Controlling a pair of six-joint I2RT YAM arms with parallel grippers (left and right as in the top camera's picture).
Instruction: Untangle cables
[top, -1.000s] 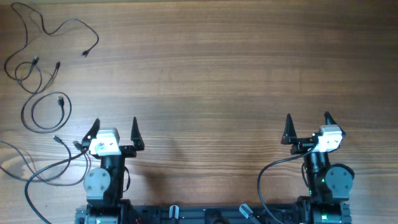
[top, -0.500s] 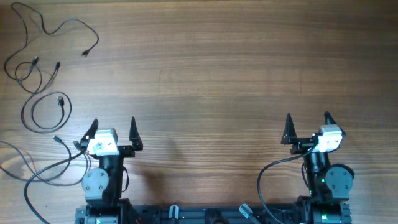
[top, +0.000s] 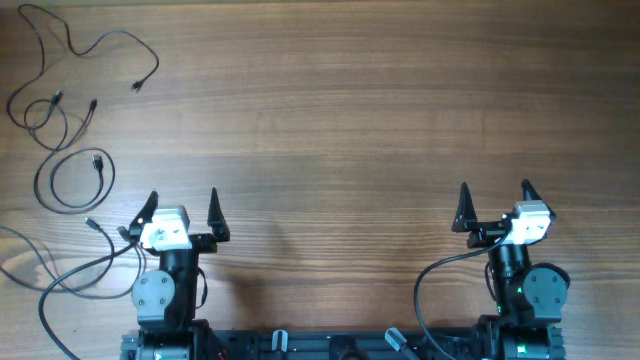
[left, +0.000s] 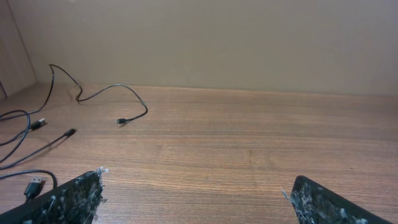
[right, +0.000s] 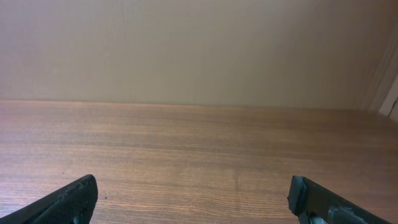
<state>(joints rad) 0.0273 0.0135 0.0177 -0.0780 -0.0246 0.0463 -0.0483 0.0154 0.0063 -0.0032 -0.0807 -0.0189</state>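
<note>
Thin black cables lie spread apart at the table's far left. One long wavy cable (top: 100, 42) runs along the top left; it also shows in the left wrist view (left: 106, 92). A second cable (top: 48, 112) loops below it, and a third cable forms a round loop (top: 75, 180) with a plug. Another cable (top: 70, 275) lies at the lower left beside the left arm. My left gripper (top: 182, 203) is open and empty, to the right of the cables. My right gripper (top: 494, 193) is open and empty at the right, far from them.
The wooden table (top: 340, 120) stretches between the arms. A thick black robot cable (top: 440, 275) curls by the right arm's base. A beige wall (right: 199, 50) stands behind the table's far edge.
The left gripper has shifted very slightly to the left. The cables and the right arm have not moved.
</note>
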